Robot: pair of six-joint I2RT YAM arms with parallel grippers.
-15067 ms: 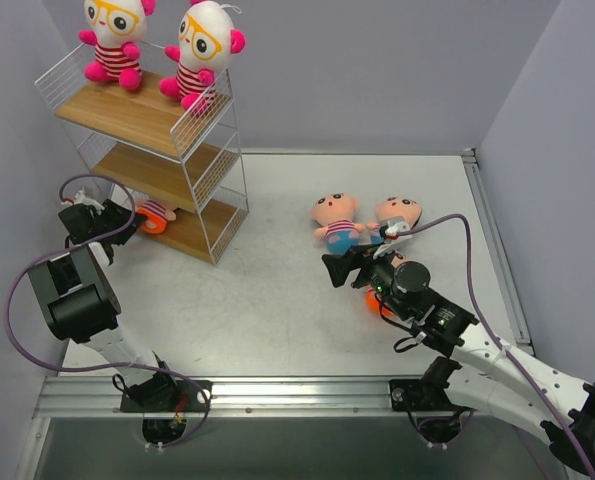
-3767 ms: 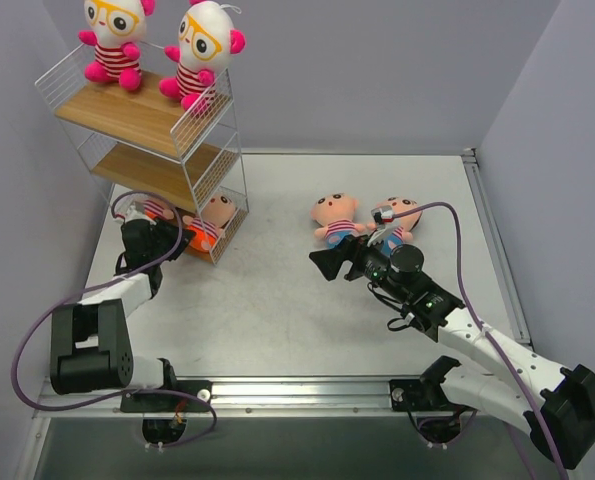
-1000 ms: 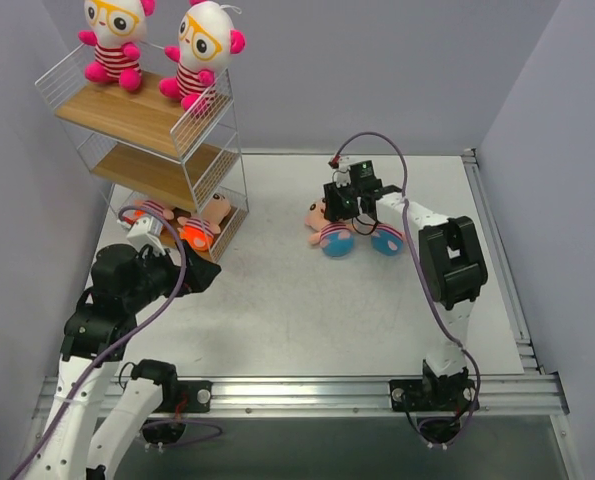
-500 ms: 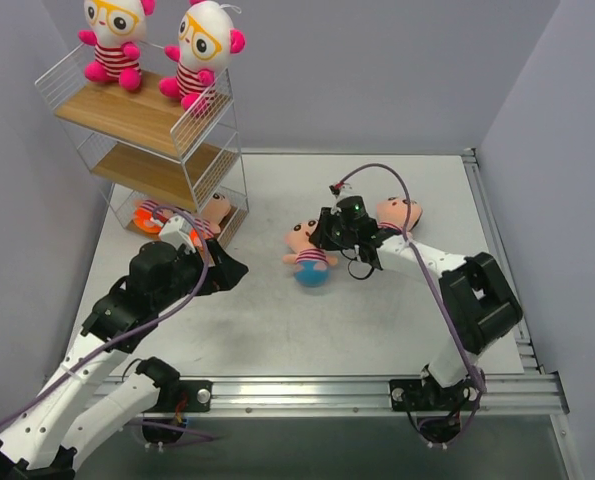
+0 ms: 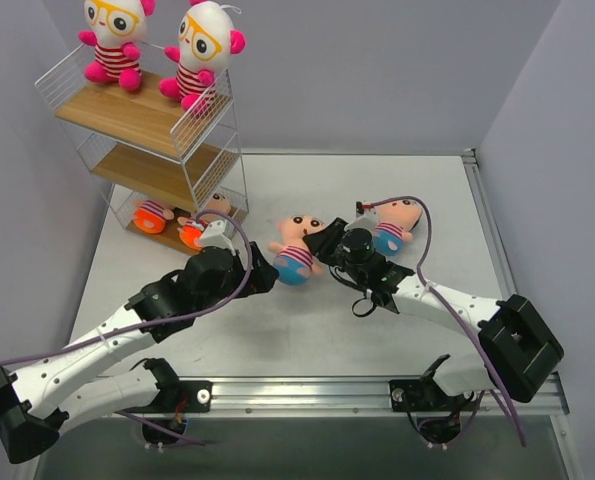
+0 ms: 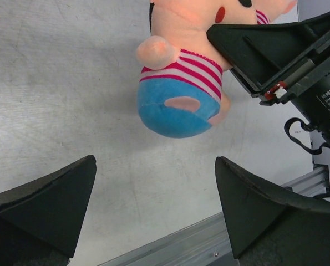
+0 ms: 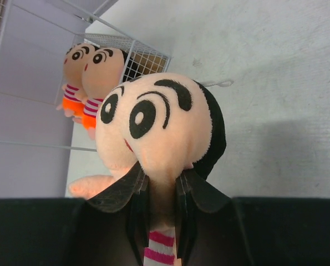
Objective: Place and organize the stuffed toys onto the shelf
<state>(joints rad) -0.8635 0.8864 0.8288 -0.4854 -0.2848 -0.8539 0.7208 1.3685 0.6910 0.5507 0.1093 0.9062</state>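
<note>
Left wrist view: right end effector (image 7: 161, 191) clamps the blue-bottomed toy (image 6: 181, 94) by the neck, its bottom pointing straight at the left end effector (image 6: 153, 172), spread wide just short of it.

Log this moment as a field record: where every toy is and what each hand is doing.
held toy: striped shirt, blue bottom, gripped at the neck
right hand: shut on held toy
left hand: open, facing held toy, not touching it
loose toy: blue bottom, lying on table
shelf top tier: white-headed toys, sitting upright
shelf bottom tier: orange-bottomed toys, side by side
</note>
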